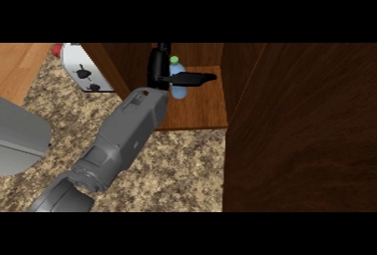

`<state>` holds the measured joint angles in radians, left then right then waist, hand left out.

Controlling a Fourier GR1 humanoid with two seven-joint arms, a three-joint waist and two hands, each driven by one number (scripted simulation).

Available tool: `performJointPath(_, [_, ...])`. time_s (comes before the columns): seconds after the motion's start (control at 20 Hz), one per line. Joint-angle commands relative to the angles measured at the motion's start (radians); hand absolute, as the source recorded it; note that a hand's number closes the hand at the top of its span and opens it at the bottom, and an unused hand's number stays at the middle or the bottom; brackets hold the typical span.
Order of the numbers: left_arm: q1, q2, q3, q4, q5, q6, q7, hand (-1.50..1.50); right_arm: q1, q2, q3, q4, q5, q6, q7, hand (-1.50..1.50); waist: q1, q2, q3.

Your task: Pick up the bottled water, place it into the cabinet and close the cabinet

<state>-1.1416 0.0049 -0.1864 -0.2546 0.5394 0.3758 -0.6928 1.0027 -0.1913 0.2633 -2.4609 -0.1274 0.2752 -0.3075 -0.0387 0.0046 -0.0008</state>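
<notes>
The water bottle (pixel 177 91) is clear blue with a green cap and stands just inside the open cabinet, on its wooden shelf (pixel 200 113). My left hand (pixel 159 67) is at the bottle's left side and open. The fingers reach past the far side, and the thumb (pixel 193 77) lies across the front, hiding the bottle's middle. The grey left forearm (pixel 125 132) runs up from the lower left to the shelf. My right hand does not show.
The cabinet's dark wooden door (pixel 302 129) stands open and fills the right side. A white appliance with black knobs (pixel 85 69) sits left of the cabinet on the speckled counter (pixel 180 169). A large grey shape (pixel 18 139) fills the left edge.
</notes>
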Motion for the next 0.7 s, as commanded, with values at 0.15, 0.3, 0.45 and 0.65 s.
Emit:
performJointPath(0.15, [0.122, -0.005, -0.081, -0.187, 0.023, -0.020, 0.057, -1.50, -0.011, 0.021, 0.052, -0.098, 0.014, -0.044, 0.091, -1.50, 0.034, -0.012, 0.000])
performJointPath(0.3, [0.246, -0.005, -0.136, -0.283, 0.063, -0.085, 0.028, -1.50, 0.026, -0.012, -0.019, -0.126, -0.034, -0.026, 0.072, -1.50, 0.024, -0.014, 0.000])
performJointPath(0.45, [0.328, -0.005, -0.209, -0.425, 0.103, -0.085, 0.066, -1.50, -0.005, 0.022, 0.066, -0.068, 0.050, -0.046, 0.059, -1.50, 0.031, -0.016, 0.000])
performJointPath(0.65, [0.426, -0.005, -0.259, -0.576, 0.129, -0.129, 0.089, -1.50, -0.027, 0.006, 0.059, -0.132, 0.025, -0.063, 0.128, -1.50, 0.044, -0.012, 0.000])
